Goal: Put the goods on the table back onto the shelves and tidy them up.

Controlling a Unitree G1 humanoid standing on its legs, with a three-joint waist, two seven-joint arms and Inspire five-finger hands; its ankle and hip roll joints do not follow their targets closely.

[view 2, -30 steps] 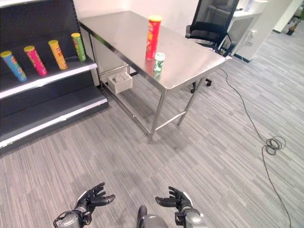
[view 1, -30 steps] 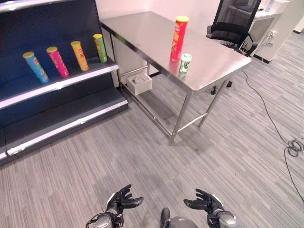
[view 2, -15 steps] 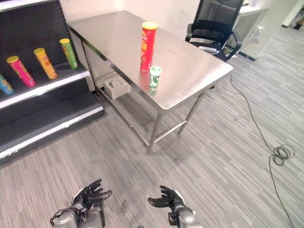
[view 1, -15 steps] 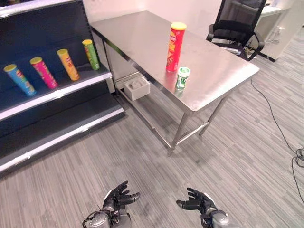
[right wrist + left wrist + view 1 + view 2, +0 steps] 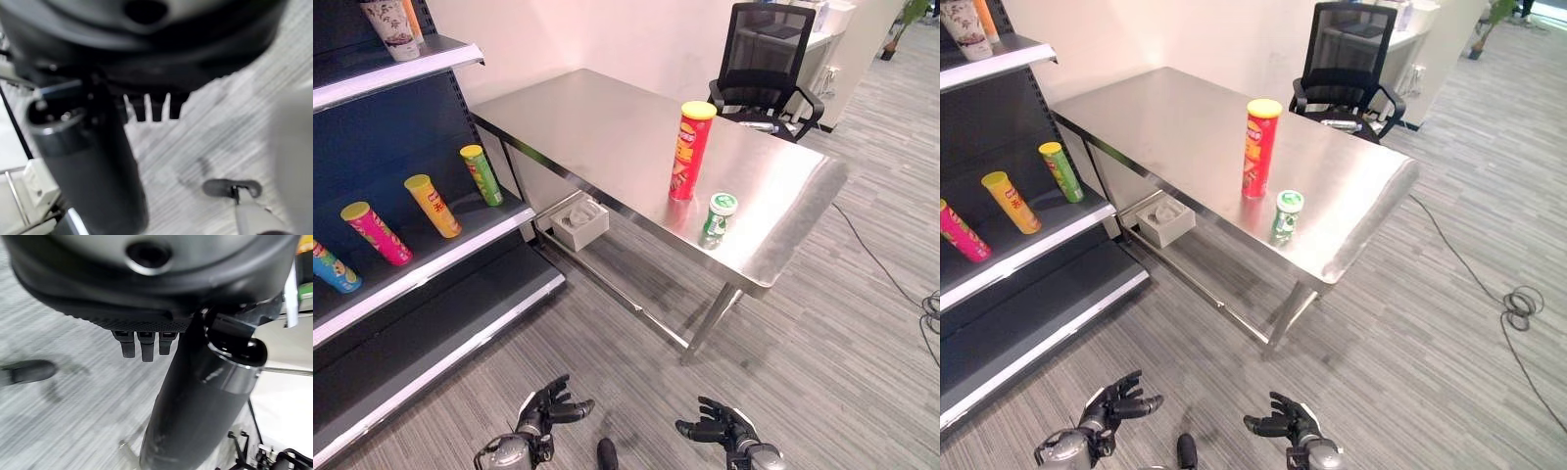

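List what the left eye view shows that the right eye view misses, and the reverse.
Left eye view's extra: a blue can at the shelf's end, beside the pink can. Right eye view's extra: the floor cable's whole coil, cut at the other's edge. Shared: the tall red can and short green can upright on the steel table, plus the left hand and right hand, open, low over the floor.

Mock shop in an office, retail shelf [image 5: 421,274], steel table [image 5: 607,127], office chair [image 5: 769,49]
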